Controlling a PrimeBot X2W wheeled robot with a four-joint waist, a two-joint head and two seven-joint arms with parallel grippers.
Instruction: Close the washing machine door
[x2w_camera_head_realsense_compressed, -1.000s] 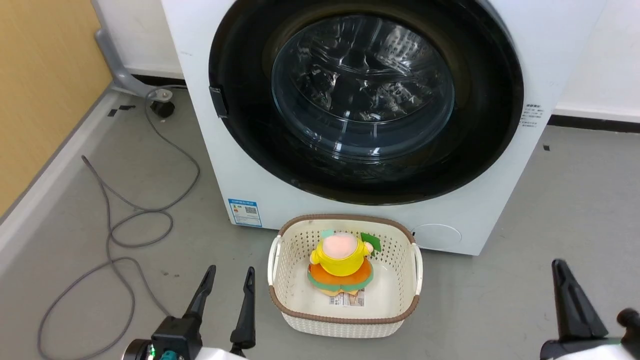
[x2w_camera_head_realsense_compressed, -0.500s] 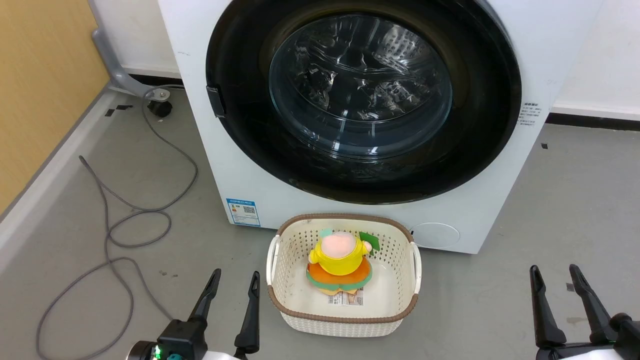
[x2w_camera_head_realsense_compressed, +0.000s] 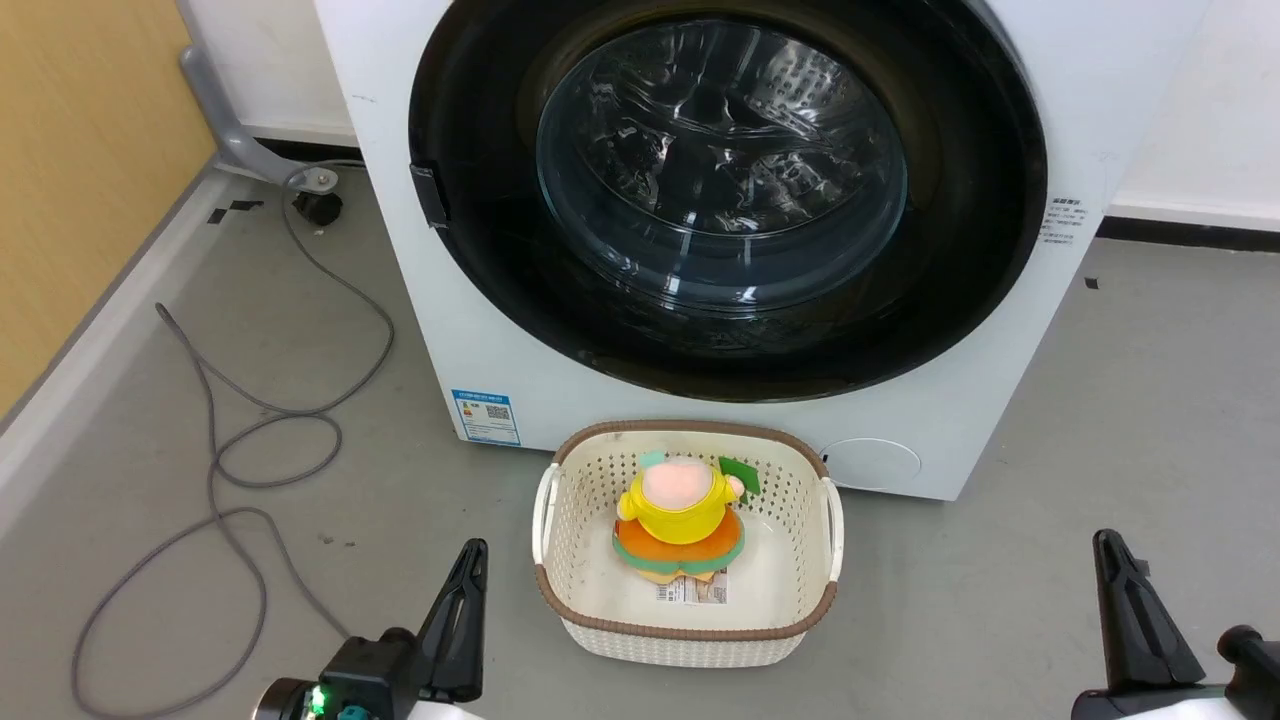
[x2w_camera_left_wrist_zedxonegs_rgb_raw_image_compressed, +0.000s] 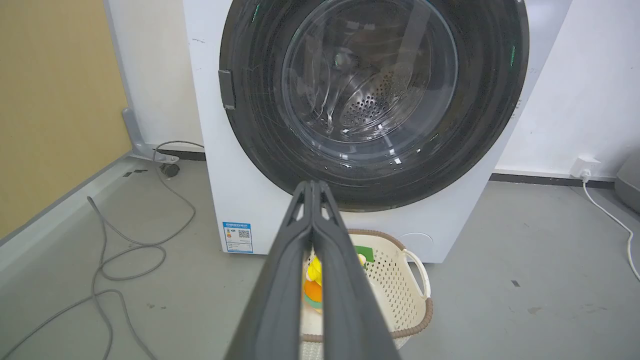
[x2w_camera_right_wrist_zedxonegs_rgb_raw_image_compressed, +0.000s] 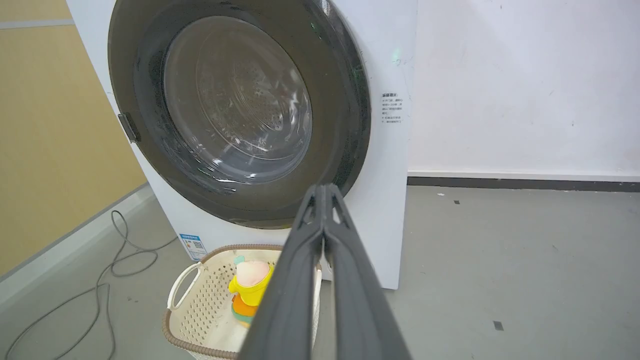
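**A:** Where's the closing job at? In the head view the door (x2w_camera_head_realsense_compressed: 980, 250) looks flat against the machine (x2w_camera_head_realsense_compressed: 450, 330). It's ahead of and higher than the left end effector (x2w_camera_head_realsense_compressed: 470, 560) and the right end effector (x2w_camera_head_realsense_compressed: 1108, 550).

**B:** Same read here. No gap shows around the black rim in either wrist view, so I'd say the swing is done and it's down to checking the latch. Can't tell from the pics whether it actually clicked.

**A:** And the end effectors?

**B:** The left one (x2w_camera_left_wrist_zedxonegs_rgb_raw_image_compressed: 312, 187) has its fingers pressed together with nothing between them. The right one (x2w_camera_right_wrist_zedxonegs_rgb_raw_image_compressed: 325, 190) is the same, pinched closed and empty. Both sit low over the floor, well apart from the door.

**A:** What's between them?

**B:** A basket (x2w_camera_head_realsense_compressed: 690, 632) with a toy (x2w_camera_head_realsense_compressed: 680, 510) in it, just in front of the machine. It's to the right of the left one and to the left of the right one.

**A:** Next move?

**B:** My guess is that if it needs anything, it's a firm press on the rim near the latch tab (x2w_camera_head_realsense_compressed: 430, 195), up and ahead of the left one. The reach has to go over the basket, not through it.
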